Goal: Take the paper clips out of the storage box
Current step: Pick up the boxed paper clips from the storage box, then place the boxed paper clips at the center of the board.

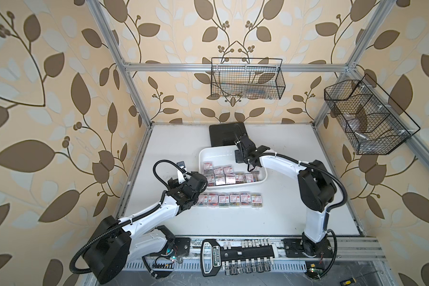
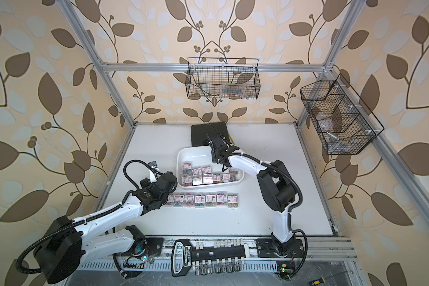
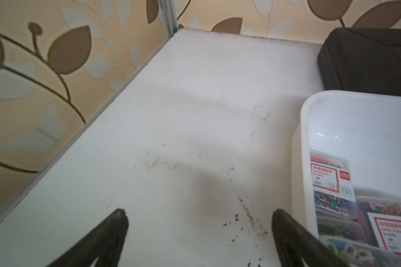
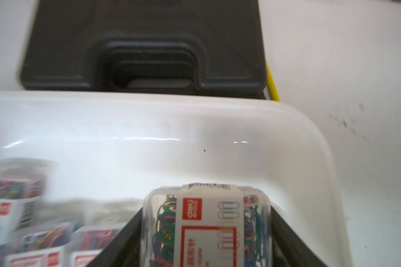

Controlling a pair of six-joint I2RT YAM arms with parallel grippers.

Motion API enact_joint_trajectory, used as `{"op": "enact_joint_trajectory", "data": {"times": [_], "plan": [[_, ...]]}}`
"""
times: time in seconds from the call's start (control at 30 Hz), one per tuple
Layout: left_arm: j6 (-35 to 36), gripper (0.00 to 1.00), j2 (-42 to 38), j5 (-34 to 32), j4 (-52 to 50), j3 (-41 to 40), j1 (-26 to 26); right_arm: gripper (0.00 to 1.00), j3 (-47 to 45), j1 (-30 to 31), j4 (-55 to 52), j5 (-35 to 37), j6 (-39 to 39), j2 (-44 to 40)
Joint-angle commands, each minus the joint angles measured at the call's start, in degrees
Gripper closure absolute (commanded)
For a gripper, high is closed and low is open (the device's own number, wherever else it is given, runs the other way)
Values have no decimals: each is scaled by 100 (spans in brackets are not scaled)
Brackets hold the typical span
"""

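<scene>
**Right claw: clip box in grip, inside storage box**

Right claw point(image 4: 206, 209) clenched on one clip box point(image 4: 208, 231) near a corner of the storage box point(image 4: 195, 129). More paper clips point(image 1: 223, 175) crowd alongside. A row point(image 1: 229, 199) lies on the bench point(image 1: 270, 218). Black case point(image 4: 144, 34) touches the far rim. Left claw point(image 3: 199, 213) spread wide, empty, beside the storage box.

The storage box point(image 4: 195, 129) is glossy plastic; the paper clips' point(image 4: 206, 219) boxes, clear plastic.

Far half of tray point(image 1: 217, 156) bare, room to drop in; near half packed with clip boxes point(image 1: 223, 176). Black case point(image 1: 221, 135) just behind far rim. Row of boxes point(image 1: 234, 198) blocks surface point(image 1: 233, 222) in front. Surface left of tray bare.
</scene>
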Motion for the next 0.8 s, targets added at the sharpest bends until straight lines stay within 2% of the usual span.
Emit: {"op": "enact_joint_trajectory", "data": {"times": [0.0,0.23,0.5,0.63,0.77], "plan": [[-71,1,-124,-67,-15,114,54,35,-551,95,61,324,105,-833],[-72,1,-141,-72,-15,104,57,37,-2584,71,565,660,749,-2930],[-83,1,-172,-76,-8,90,50,39,-4859,-291,559,868,1803,-5380],[-99,1,-201,-93,-13,70,56,39,-5498,-374,543,601,2005,-5914],[-106,1,-229,-106,-8,64,56,39,-5871,-338,732,243,2206,-5749]]}}
